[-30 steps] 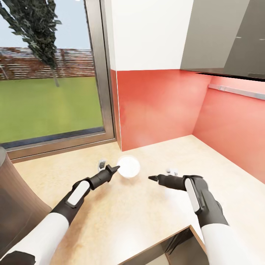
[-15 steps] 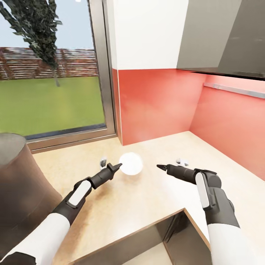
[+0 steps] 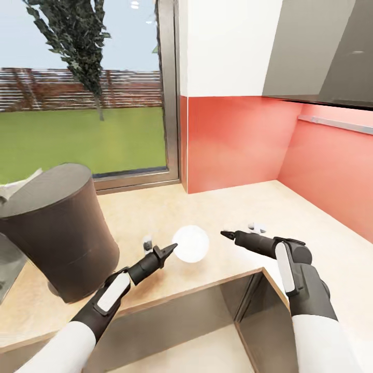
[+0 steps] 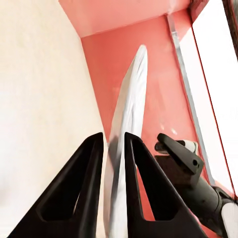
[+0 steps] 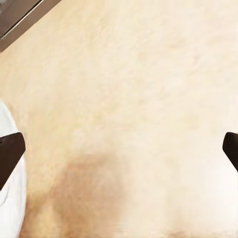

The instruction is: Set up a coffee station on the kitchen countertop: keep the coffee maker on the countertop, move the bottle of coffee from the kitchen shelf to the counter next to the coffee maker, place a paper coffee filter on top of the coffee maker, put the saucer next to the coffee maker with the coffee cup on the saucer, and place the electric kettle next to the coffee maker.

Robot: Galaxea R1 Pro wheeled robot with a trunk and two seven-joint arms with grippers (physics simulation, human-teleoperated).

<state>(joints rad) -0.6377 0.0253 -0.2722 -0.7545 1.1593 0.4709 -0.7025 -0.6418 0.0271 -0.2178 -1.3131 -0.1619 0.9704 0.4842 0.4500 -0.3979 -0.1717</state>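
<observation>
My left gripper [image 3: 171, 249] is shut on the rim of the saucer [image 3: 192, 243], a small white round plate held just above the kitchen countertop [image 3: 243, 204] near its front edge. In the left wrist view the saucer [image 4: 128, 129] stands edge-on between the two black fingers [image 4: 82, 193]. My right gripper [image 3: 239, 231] hovers open to the right of the saucer, its fingertips far apart in the right wrist view [image 5: 119, 148]. The coffee maker [image 3: 59, 228], tall and dark grey, stands on the countertop to the left. A white paper edge, the paper coffee filter [image 3: 22, 185], shows at its top.
A red backsplash [image 3: 233, 140] walls the counter's far corner, with a grey wall cabinet [image 3: 321, 52] above it. A large window [image 3: 88, 114] lies behind the coffee maker. Grey cabinet fronts [image 3: 207, 316] drop below the counter's inner front edge.
The whole view has shifted, bringing the coffee maker and the counter's front edge further into the picture. The saucer stays in my left gripper. The right gripper remains open.
</observation>
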